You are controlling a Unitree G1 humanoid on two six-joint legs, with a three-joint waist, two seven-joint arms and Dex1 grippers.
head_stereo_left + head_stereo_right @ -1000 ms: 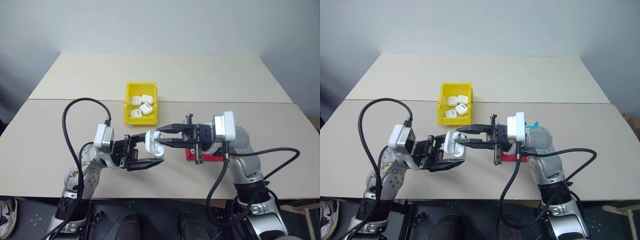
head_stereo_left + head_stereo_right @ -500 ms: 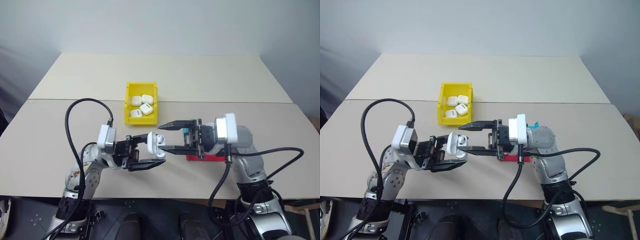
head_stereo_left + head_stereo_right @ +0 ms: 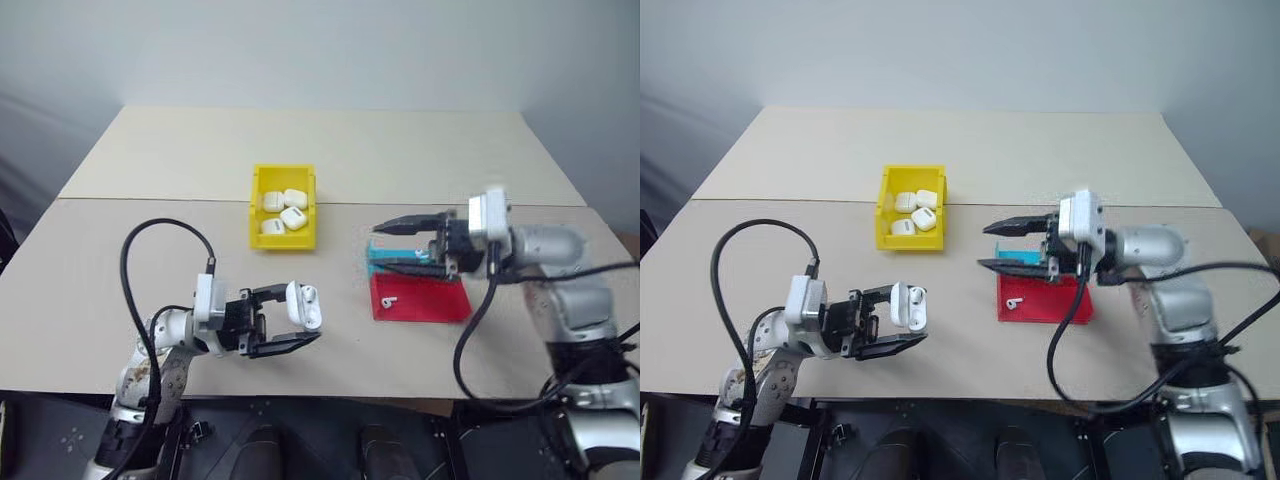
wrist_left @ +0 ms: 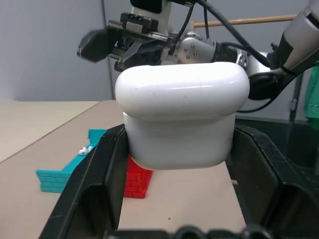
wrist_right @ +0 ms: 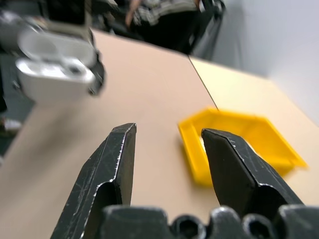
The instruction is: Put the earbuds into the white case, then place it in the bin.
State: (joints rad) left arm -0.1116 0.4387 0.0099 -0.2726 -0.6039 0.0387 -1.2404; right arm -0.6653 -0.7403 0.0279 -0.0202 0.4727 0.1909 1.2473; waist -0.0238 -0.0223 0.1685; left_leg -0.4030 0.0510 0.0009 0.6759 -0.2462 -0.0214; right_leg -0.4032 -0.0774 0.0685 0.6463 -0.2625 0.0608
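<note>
1. The white case [image 3: 306, 305], lid flipped open, sits clamped in the left gripper [image 3: 290, 319] above the tan table's [image 3: 420, 160] near edge.
2. Two earbuds lie in the red-and-blue tray [image 3: 425, 302]; the yellow bin [image 3: 281, 240] holds four cases.
3. The right gripper [image 3: 398, 246], fingers apart and empty, hovers over the tray.

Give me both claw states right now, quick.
Left claw: closed on the white case, lid flipped open.
Right claw: open, holding nothing, over the red-and-blue tray.
</note>
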